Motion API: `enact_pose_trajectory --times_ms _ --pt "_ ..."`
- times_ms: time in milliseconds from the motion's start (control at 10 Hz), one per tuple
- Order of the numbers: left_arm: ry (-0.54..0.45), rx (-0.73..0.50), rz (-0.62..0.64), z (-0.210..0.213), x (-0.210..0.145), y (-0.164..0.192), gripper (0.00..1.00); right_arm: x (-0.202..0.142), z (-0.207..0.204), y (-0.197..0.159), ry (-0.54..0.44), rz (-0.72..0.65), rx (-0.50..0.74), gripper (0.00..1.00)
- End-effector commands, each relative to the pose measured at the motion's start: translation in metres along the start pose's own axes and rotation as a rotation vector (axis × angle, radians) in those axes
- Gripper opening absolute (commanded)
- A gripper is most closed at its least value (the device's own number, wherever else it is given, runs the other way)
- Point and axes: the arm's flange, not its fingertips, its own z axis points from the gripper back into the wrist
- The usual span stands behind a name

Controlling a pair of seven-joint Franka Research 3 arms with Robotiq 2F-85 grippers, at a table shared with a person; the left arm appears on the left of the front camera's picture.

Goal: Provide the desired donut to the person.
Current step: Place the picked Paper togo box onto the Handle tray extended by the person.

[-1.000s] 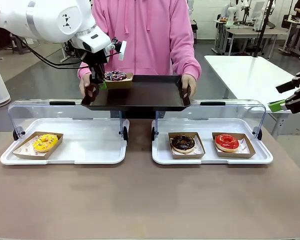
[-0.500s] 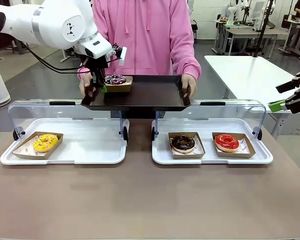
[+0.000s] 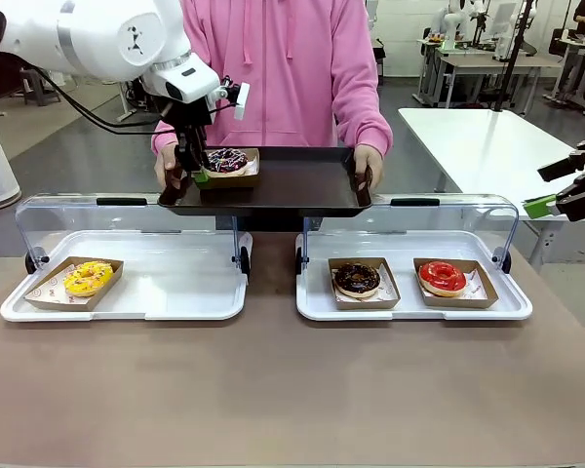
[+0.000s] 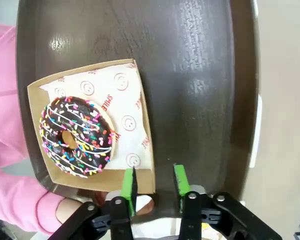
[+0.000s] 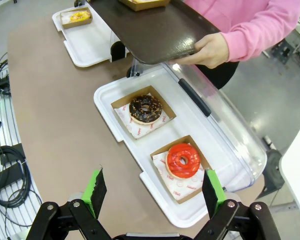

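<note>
The chocolate donut with coloured sprinkles (image 3: 226, 159) lies in its brown paper box (image 3: 236, 173) on the left end of the black tray (image 3: 292, 185) that the person (image 3: 273, 68) in the pink hoodie holds with both hands. My left gripper (image 3: 188, 174) stands open at the box's left edge. In the left wrist view the sprinkled donut (image 4: 77, 137) rests flat in the box (image 4: 130, 115) on the tray (image 4: 200, 75), and my left gripper (image 4: 154, 181) straddles the box's corner wall with a gap on each side. Off to the right, my right gripper (image 3: 558, 198) is open and holds nothing.
Two white trays with raised clear lids sit on the brown table. The left one (image 3: 175, 292) holds a yellow donut (image 3: 88, 277). The right one (image 5: 115, 95) holds a chocolate donut (image 5: 145, 109) and a red donut (image 5: 183, 160). The person's hand (image 5: 210, 50) grips the black tray's end.
My left gripper has opened and let go of the box's corner. The box with the sprinkled donut has come down to rest on the black tray.
</note>
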Motion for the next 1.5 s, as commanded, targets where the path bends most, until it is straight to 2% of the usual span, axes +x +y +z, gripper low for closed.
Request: enact_pose_trajectory --times_ms 0,200,700,800,900,1000,1400 --pt "-0.042 -0.049 0.046 0.02 -0.006 -0.008 0.82 0.0 -0.002 -0.001 -0.006 0.007 0.01 1.0" --pt "-0.039 -0.055 0.055 0.035 -0.011 -0.015 1.0 0.0 -0.002 -0.001 -0.006 0.007 0.01 1.0" --pt "-0.088 -0.119 0.049 0.044 -0.019 -0.023 1.0 0.0 -0.002 -0.001 -0.006 0.007 0.01 1.0" --pt "-0.092 -0.166 0.041 0.039 -0.019 -0.021 1.0 0.0 -0.002 -0.001 -0.006 0.007 0.01 1.0" --pt "-0.113 -0.292 -0.001 0.021 -0.019 -0.014 1.0 0.0 -0.002 -0.001 -0.006 0.007 0.01 1.0" --pt "-0.067 -0.117 0.061 0.041 -0.012 -0.021 1.0 0.0 -0.002 -0.001 -0.006 0.007 0.01 1.0" --pt "-0.067 -0.117 0.061 0.041 -0.012 -0.021 1.0 0.0 -0.002 -0.001 -0.006 0.007 0.01 1.0"
